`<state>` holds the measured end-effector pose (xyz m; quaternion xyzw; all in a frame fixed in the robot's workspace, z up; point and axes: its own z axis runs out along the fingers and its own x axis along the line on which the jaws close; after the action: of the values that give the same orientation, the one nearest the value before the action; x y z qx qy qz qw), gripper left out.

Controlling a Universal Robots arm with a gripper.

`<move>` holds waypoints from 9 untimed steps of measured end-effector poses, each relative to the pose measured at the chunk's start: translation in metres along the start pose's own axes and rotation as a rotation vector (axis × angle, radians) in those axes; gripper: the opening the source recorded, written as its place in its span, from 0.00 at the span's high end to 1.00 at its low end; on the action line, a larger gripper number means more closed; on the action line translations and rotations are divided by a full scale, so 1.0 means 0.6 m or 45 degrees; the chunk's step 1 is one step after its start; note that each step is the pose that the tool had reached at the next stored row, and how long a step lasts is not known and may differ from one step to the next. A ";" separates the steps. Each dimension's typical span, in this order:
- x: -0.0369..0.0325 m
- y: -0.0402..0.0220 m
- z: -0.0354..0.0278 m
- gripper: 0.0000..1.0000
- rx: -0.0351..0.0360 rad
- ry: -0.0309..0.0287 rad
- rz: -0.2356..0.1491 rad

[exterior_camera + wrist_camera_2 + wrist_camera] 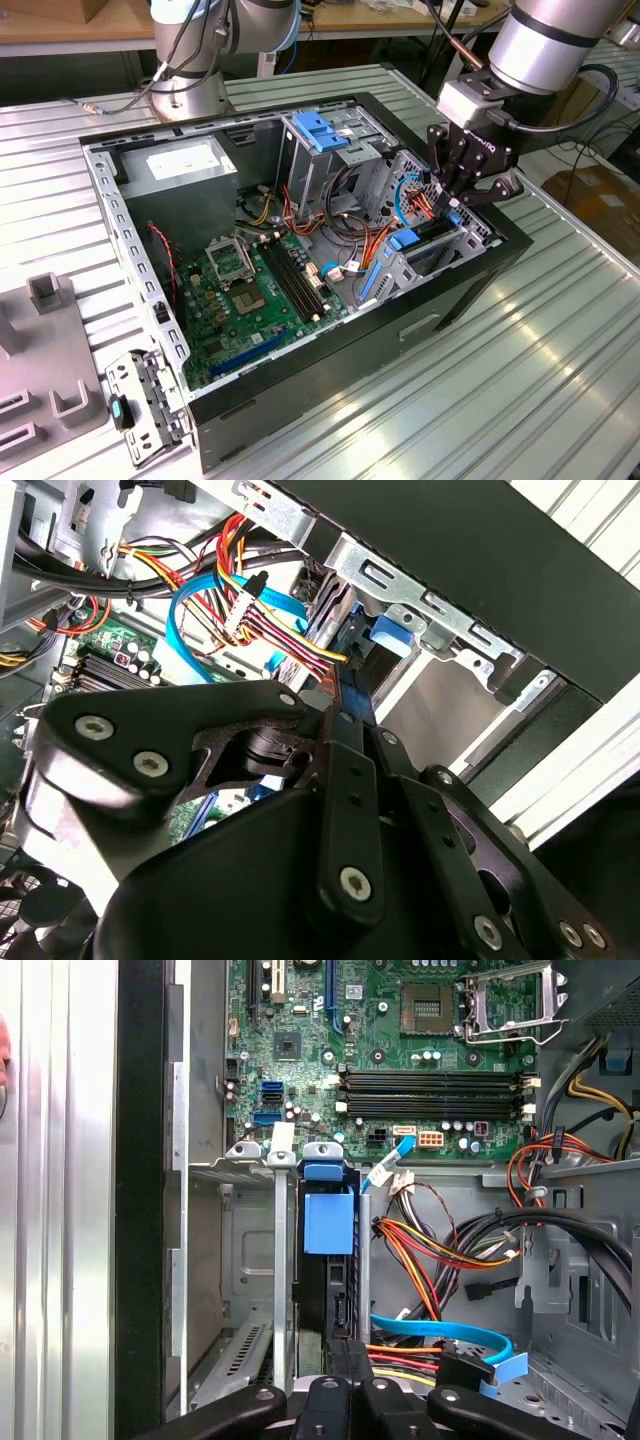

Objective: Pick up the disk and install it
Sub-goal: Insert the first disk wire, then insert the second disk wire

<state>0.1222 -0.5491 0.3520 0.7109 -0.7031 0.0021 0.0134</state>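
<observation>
The disk (334,1290) stands on edge in a slot of the grey drive cage (250,1260) at the front corner of the open computer case, on the exterior view's right. Its blue plastic rail end (328,1222) shows at the slot's far end. My gripper (456,205) reaches down from above into that cage, and its black fingers meet closely on the near end of the disk (452,219). In the first wrist view the gripper (345,1352) is shut at the disk's near end. In the second wrist view the gripper (350,718) touches a blue rail beside the case wall.
Red, yellow, orange and blue cables (418,200) crowd the cage next to the gripper. The motherboard (245,290) lies on the case floor, the power-supply box (180,165) at the back. A cage with a blue latch (320,130) stands nearby. A loose bracket (140,410) lies outside.
</observation>
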 end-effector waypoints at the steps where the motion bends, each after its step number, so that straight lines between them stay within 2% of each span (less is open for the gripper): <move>1: 0.000 0.000 0.000 0.89 0.0000 0.0000 0.000; 6: 0.000 0.000 0.000 0.89 0.0000 0.0000 0.000; 9: 0.000 0.005 0.000 0.89 0.0000 0.0001 0.000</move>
<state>0.1190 -0.5491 0.3520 0.7110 -0.7031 0.0021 0.0134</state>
